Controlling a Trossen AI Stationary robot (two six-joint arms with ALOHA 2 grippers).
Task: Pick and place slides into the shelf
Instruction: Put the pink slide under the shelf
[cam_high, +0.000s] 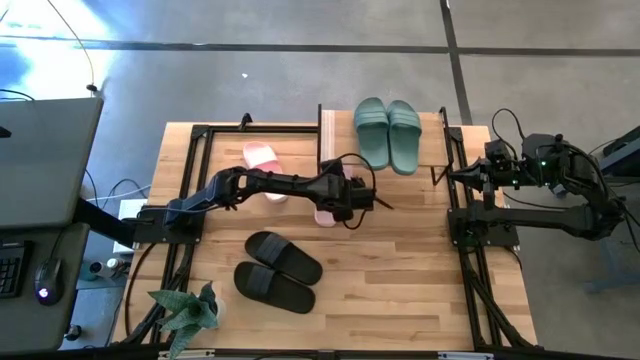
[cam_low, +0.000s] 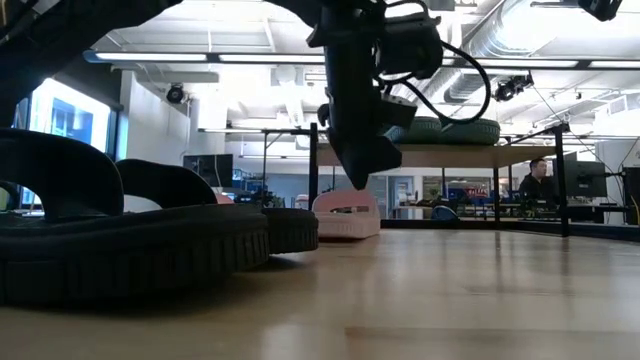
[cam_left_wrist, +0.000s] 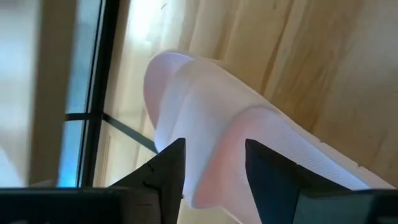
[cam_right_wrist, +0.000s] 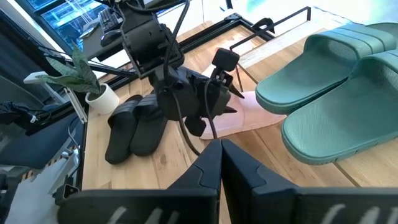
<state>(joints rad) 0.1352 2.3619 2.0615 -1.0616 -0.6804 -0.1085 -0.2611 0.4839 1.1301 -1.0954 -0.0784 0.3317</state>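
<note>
Just beside the shelf (cam_high: 330, 125), at its front edge, the left gripper (cam_high: 352, 200) hangs over a pink slide (cam_high: 326, 214) that lies flat on the table (cam_high: 400, 280). Its fingers (cam_left_wrist: 166, 171) stand apart above the slide, and in the left wrist view the left finger overlaps the pale strap, so they do not yet straddle it. In the low view the gripper's dark body sits above the slide, which rests on the tabletop under the shelf's top board. The second pink slide (cam_high: 265, 160) lies on the side of the shelf toward the left arm's base, partly under that arm. On top of the shelf the two green slides (cam_high: 388, 132) sit side by side, touching. The pair of black slides (cam_high: 280, 270) lies in front of the shelf, well apart from it, near a small potted plant (cam_high: 190, 310) at the table's corner. The right gripper (cam_right_wrist: 219, 163) waits beyond the shelf's far end, near the green pair, its fingers pressed together and holding nothing.
</note>
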